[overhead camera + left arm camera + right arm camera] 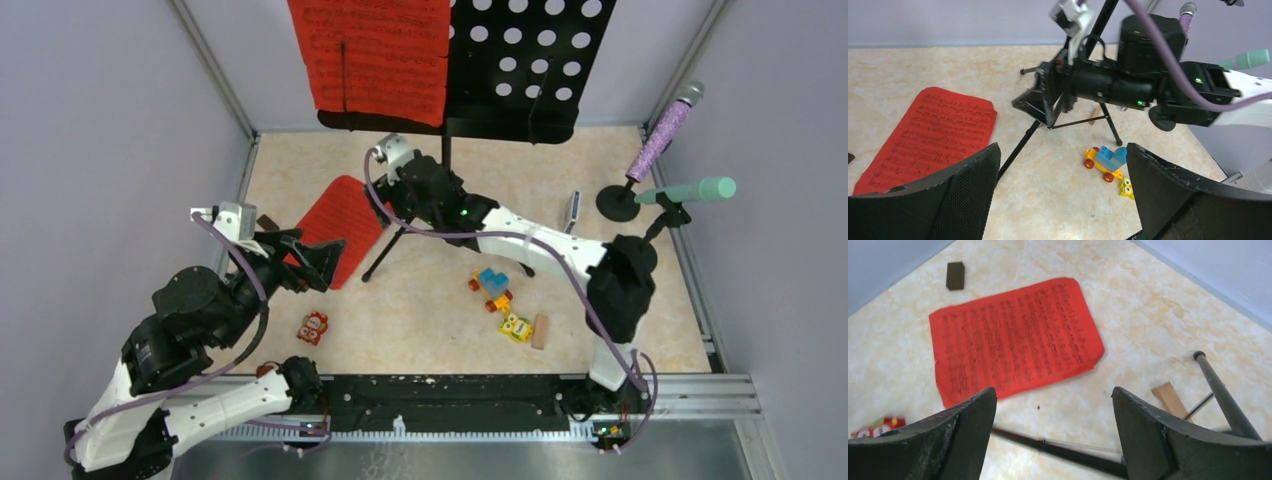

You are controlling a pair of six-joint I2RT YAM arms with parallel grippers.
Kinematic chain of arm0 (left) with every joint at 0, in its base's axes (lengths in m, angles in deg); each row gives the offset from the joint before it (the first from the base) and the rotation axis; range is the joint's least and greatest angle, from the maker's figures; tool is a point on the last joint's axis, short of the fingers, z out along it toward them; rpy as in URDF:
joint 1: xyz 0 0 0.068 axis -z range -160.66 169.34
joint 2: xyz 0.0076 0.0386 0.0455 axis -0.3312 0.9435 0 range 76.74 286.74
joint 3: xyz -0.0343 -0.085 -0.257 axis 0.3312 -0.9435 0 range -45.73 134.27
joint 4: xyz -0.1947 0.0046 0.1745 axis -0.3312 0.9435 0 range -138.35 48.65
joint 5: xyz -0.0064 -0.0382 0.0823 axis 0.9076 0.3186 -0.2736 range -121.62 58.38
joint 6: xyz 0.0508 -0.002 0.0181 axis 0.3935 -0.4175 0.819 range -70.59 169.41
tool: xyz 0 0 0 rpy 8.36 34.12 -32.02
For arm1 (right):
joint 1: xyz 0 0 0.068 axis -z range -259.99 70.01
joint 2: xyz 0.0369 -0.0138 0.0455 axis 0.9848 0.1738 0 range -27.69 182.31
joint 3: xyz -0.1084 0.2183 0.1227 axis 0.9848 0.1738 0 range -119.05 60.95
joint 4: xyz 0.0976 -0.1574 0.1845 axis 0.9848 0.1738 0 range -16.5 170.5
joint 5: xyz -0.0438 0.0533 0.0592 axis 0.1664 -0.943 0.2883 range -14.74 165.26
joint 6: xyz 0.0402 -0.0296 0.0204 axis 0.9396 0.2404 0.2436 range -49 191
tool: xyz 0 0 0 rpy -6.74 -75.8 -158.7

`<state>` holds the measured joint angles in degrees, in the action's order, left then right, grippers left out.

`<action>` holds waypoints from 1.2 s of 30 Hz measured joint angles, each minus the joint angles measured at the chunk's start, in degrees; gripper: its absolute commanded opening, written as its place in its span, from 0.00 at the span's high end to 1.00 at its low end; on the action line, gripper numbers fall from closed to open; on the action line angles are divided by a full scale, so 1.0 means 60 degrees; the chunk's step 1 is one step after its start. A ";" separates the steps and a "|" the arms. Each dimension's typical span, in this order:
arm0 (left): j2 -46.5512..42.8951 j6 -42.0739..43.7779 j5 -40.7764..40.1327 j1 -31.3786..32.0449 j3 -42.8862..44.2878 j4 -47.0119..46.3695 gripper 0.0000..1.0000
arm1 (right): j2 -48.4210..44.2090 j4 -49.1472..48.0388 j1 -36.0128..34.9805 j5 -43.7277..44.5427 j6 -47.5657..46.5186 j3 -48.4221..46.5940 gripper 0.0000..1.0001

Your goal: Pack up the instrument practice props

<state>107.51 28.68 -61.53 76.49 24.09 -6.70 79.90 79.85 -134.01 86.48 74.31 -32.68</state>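
Fingers (963, 440) of the right gripper (1054, 399) stand wide apart, holding nothing; a loose red sheet-music page (1015, 337) lies flat on the bench (1158, 305) just ahead, a tripod leg (1220, 392) to its right. The left gripper (1063, 160) is likewise spread and empty, the same page ahead to its left. Farther off, the music rack (530, 60) carries more red pages (375, 55).

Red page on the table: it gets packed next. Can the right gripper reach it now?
Probably yes: the open right gripper hangs above the page with nothing between; a tripod leg lies beside it, not on it.
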 measured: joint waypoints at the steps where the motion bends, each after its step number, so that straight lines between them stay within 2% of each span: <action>1: 0.0000 -0.0029 0.0000 0.0000 -0.0022 0.0000 0.01 | -0.0299 -0.0011 -0.0047 0.0022 -0.0069 0.0280 0.15; 5: 0.0004 -0.0080 -0.0004 0.0000 -0.0091 -0.0004 0.01 | -0.1453 -0.0157 -0.0339 0.0080 -0.0619 0.1574 0.15; 11: 0.0004 -0.0248 -0.0029 0.0000 -0.0426 -0.0007 0.01 | -0.2186 -0.0138 -0.1155 0.0321 -0.1279 0.3096 0.14; 21: 0.0015 -0.0546 -0.0178 0.0000 -0.0823 -0.0011 0.01 | -0.3829 -0.0331 -0.1621 0.0211 -0.0929 0.5770 0.15; 30: 0.0117 -0.0262 0.0113 0.0000 -0.0849 -0.0514 0.01 | -0.5431 0.0073 -0.1854 0.0182 0.0069 0.6940 0.15; 36: 0.1577 0.0543 0.1497 0.0000 0.0062 -0.1235 0.01 | -0.7100 0.0634 -0.1854 -0.0313 0.0550 0.6859 0.15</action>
<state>116.97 31.93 -52.55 76.49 24.46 -14.11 37.30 83.65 -145.13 84.60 77.61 8.48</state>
